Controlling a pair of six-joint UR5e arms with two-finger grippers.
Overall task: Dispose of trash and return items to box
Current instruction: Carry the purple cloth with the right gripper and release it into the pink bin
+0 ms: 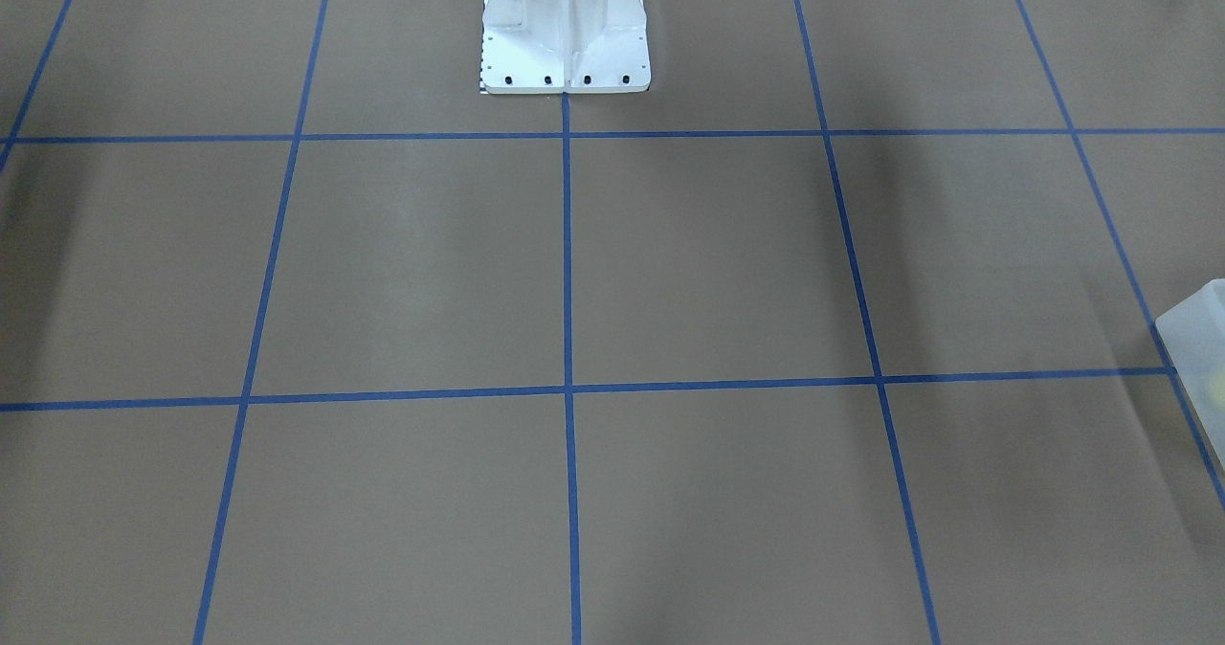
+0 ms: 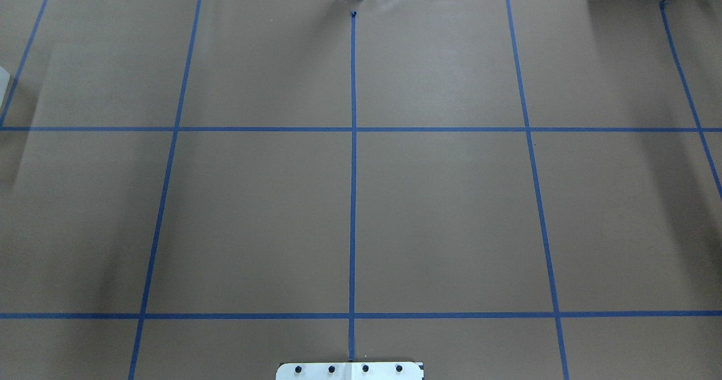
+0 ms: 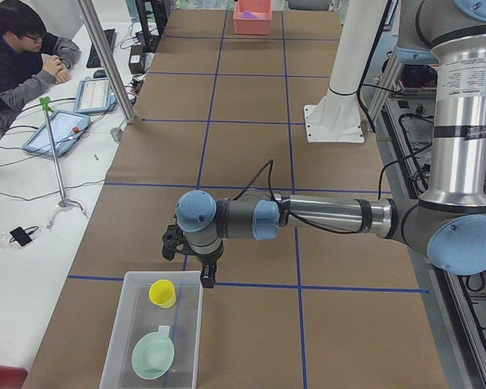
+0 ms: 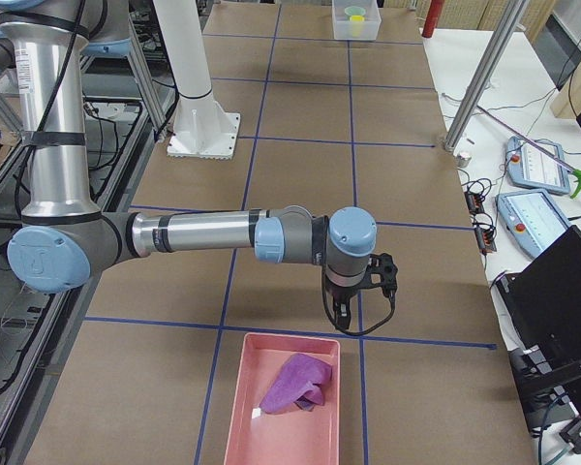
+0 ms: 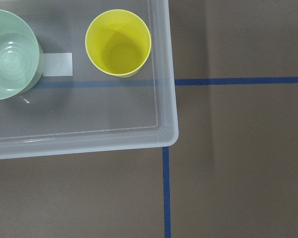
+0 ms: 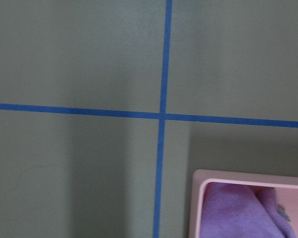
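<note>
The brown surface [image 1: 574, 530] is lying closest in the front view, with blue tape lines [image 1: 567, 387] crossing it. Only a corner of the clear box [image 1: 1196, 339] is peeking in.

The overhead view is showing the same surface, and I am seeing no loose things there.

In the left side view, the box is sitting nearest, holding one yellow cup [image 3: 162, 292] and one green bowl [image 3: 153, 356]. The left jaws are hanging just beside its far end. I cannot tell if they are open or closed.

In the right side view, one pink tray [image 4: 290, 441] is holding one purple cloth [image 4: 298, 384]. The right jaws are hanging near its far end, and again I cannot tell.

The left wrist view is looking down on the cup and bowl inside the box. The right wrist view is catching the tray's corner and the cloth.

The job is looking finished, or nearly so: one box, one tray, three things put away.
</note>
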